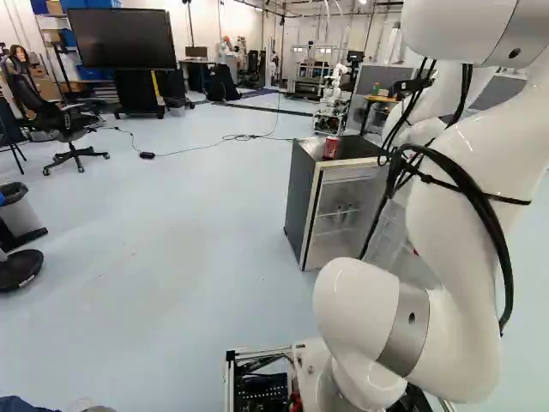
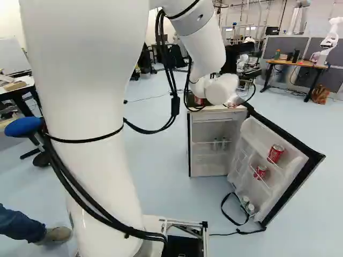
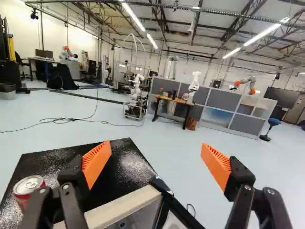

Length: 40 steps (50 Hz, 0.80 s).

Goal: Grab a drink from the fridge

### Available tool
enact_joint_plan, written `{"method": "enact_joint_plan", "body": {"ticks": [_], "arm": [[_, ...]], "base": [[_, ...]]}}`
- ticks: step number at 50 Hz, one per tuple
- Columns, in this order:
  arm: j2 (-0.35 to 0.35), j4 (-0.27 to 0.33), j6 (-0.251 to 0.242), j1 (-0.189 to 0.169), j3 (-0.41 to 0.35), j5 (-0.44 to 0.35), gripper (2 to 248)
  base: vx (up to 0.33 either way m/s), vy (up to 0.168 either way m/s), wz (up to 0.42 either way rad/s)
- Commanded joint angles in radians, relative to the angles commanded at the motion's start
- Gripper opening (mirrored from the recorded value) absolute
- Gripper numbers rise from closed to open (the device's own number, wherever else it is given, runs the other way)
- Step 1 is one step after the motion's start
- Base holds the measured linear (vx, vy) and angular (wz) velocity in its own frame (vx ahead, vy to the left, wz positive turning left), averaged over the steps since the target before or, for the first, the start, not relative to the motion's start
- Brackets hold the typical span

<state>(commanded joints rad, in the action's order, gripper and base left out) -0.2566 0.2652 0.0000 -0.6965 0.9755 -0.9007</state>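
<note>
In the wrist view my gripper (image 3: 156, 155) stands open, nothing between its orange pads; the arm's wrist mostly hides it in the base views. Under one finger lies the black top of the fridge (image 3: 126, 164), seen also as the fridge (image 1: 302, 206) in the left base view. A red can (image 3: 28, 190) stands on that top, beside the finger. The fridge door (image 2: 292, 184) hangs open at the right of the right base view. Its racks hold a tilted red can (image 2: 275, 153), a lower red can (image 2: 260, 172) and white-capped bottles (image 2: 245, 201). Small bottles (image 2: 215, 143) stand on an inner shelf.
A black strap (image 2: 228, 211) trails by the door's foot. An office chair (image 1: 64, 129) and a screen (image 1: 122, 39) stand far left, a cable (image 1: 202, 148) crosses the floor. Beyond the fridge are a desk (image 3: 174, 99) and another robot (image 3: 136, 98).
</note>
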Motion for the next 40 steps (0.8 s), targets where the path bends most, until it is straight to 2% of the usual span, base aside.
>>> {"method": "enact_joint_plan", "body": {"ticks": [40], "arm": [[-0.067,-0.056,0.0,-0.104,0.08,0.123,247]], "base": [[0.0,0.0,0.0]]}}
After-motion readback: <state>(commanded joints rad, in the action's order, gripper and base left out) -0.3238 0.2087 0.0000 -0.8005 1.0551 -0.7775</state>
